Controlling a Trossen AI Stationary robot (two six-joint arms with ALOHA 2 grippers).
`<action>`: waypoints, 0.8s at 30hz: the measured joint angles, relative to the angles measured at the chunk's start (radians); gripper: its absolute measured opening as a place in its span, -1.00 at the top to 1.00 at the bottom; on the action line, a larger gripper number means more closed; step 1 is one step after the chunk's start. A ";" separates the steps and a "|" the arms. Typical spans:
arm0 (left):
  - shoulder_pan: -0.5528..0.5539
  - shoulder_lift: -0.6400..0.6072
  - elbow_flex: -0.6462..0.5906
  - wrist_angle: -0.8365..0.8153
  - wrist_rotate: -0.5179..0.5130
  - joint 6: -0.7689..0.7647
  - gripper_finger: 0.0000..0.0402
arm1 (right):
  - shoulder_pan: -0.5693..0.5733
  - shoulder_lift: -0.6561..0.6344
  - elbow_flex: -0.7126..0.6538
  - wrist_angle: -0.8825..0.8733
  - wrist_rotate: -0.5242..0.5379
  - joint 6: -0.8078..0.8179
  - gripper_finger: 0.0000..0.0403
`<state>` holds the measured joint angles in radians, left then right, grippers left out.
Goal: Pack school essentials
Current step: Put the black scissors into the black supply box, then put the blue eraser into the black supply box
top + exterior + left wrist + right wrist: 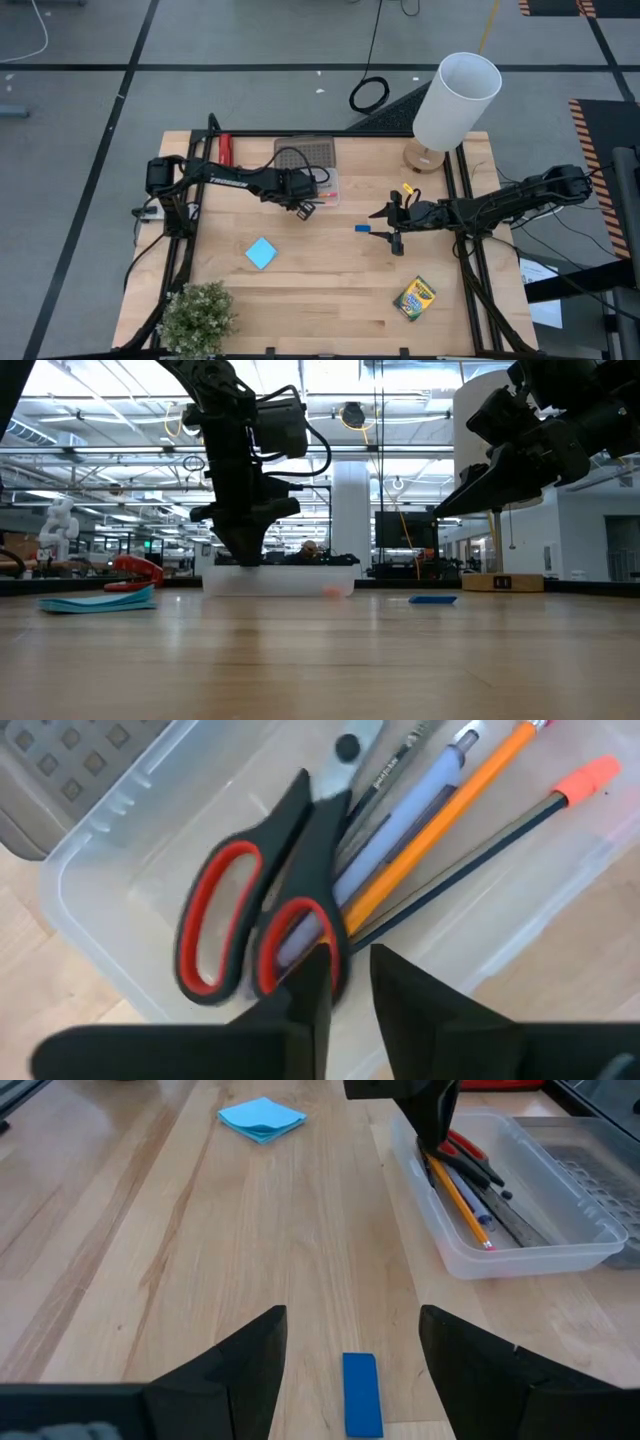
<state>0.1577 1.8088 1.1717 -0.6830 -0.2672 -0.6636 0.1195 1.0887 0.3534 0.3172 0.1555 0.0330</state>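
Note:
A clear plastic box (pixel 90 920) at the table's far middle holds red-handled scissors (pixel 250 910), an orange pencil (pixel 450 815), a dark pencil (pixel 480 850) and a silvery pen (pixel 410 810). My left gripper (pixel 350 965) reaches down into the box, its fingers a narrow gap apart, with nothing showing between them. A small blue eraser (pixel 362 1392) lies flat on the table. My right gripper (pixel 350 1320) hovers about half open above it, one finger to each side. A blue note pad (pixel 261 252) and a green-yellow crayon box (pixel 414 298) lie flat nearer the front. My left gripper points down into the box from above. One fingertip (pixel 312 990) stands in front of the scissors' handle loop (pixel 290 935); I cannot tell whether it touches it.
A white lamp (pixel 455 95) stands at the far right corner and a potted plant (pixel 197 318) at the near left corner. A long red stapler-like object (pixel 225 148) lies at the far left. A grey lid (pixel 305 150) lies behind the box. Bare wood spreads across the middle and front.

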 joint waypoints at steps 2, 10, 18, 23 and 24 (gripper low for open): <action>0.000 0.000 0.000 0.000 0.000 0.000 0.58 | 0.000 0.000 0.000 0.000 0.000 0.000 -0.10; -0.003 -0.011 0.001 -0.002 0.010 0.036 0.57 | 0.000 0.000 0.000 0.000 0.000 0.001 -0.10; -0.040 -0.071 0.031 0.015 0.014 0.109 0.56 | 0.000 0.000 0.000 -0.007 0.006 0.034 -0.10; -0.082 -0.129 0.031 0.064 0.013 0.173 0.56 | 0.000 0.003 0.000 -0.033 0.007 0.034 -0.10; -0.089 -0.141 0.031 0.064 0.011 0.184 0.56 | 0.000 0.006 -0.001 -0.033 0.008 0.034 -0.10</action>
<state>0.0685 1.6678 1.2023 -0.6192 -0.2560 -0.4792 0.1192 1.0944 0.3527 0.2845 0.1637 0.0666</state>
